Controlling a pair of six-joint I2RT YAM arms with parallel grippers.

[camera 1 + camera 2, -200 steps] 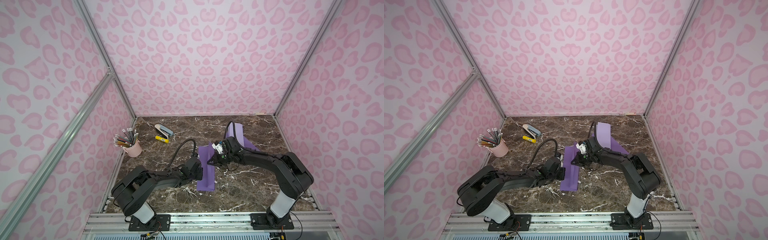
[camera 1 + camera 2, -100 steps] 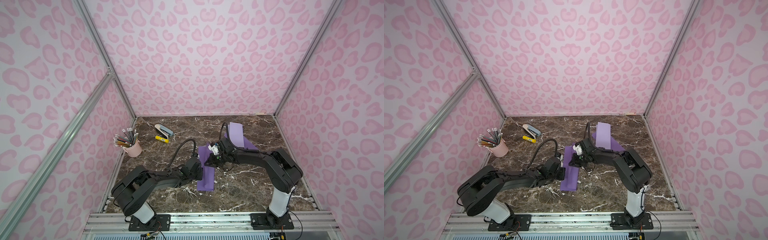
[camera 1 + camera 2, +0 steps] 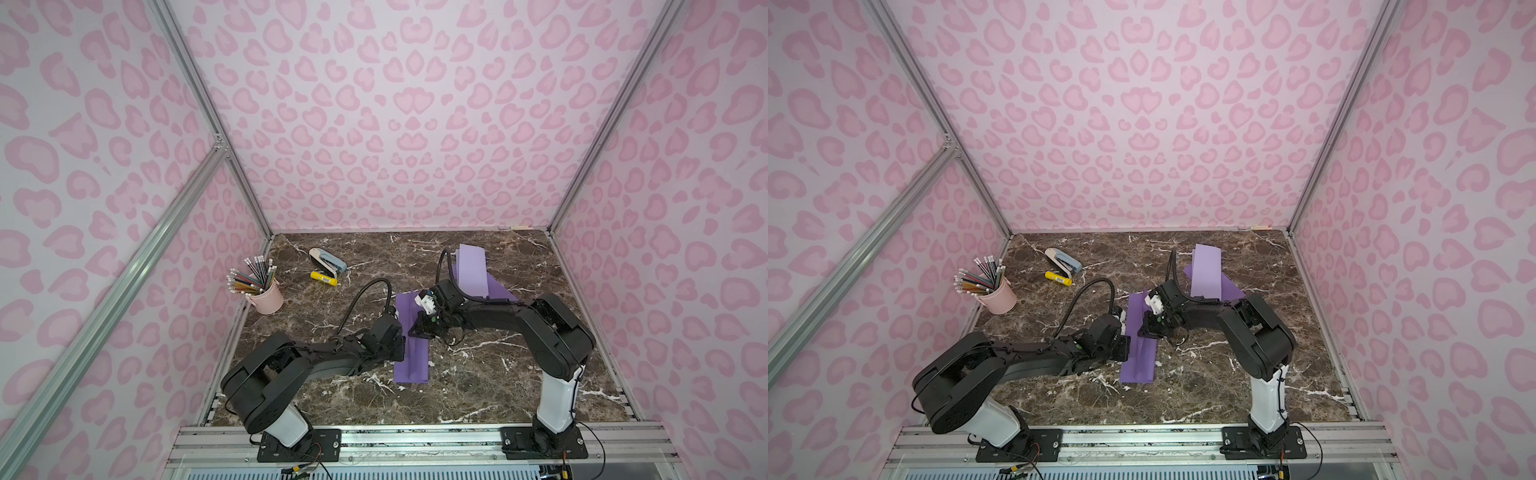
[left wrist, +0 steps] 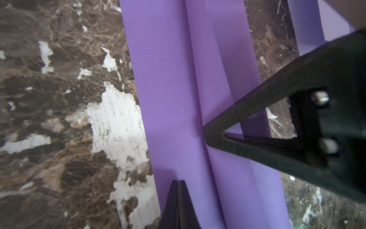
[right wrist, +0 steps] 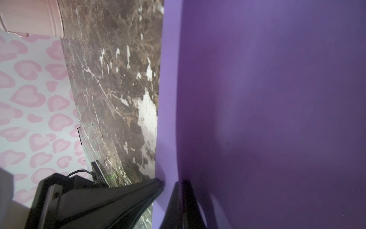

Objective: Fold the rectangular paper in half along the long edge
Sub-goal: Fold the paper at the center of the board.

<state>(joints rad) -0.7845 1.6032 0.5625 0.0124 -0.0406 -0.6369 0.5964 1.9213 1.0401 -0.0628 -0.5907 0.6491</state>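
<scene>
The purple paper [image 3: 411, 357] lies as a long narrow strip in the middle of the marble table, folded lengthwise, and a raised ridge [image 4: 190, 79] runs along it. My left gripper [image 3: 401, 348] is shut, and its tip [image 4: 179, 184] rests on the strip near its left edge. The right gripper [image 3: 413, 333] is shut too. Its tip [image 5: 182, 183] presses down on the paper close beside the left one. Both top views show the two tips a short way apart on the strip [image 3: 1138, 361]. The paper's edge is held between the right pair of jaws.
More purple sheets [image 3: 471, 270] lie at the back right behind my right arm. A pink cup of pencils [image 3: 266, 293] stands at the left wall. A stapler [image 3: 326, 259] and a yellow glue stick [image 3: 324, 278] lie at the back left.
My right arm has drawn its elbow in to the left, and its shut tip has come down, bringing the paper's edge down with it. The left arm has not moved.
</scene>
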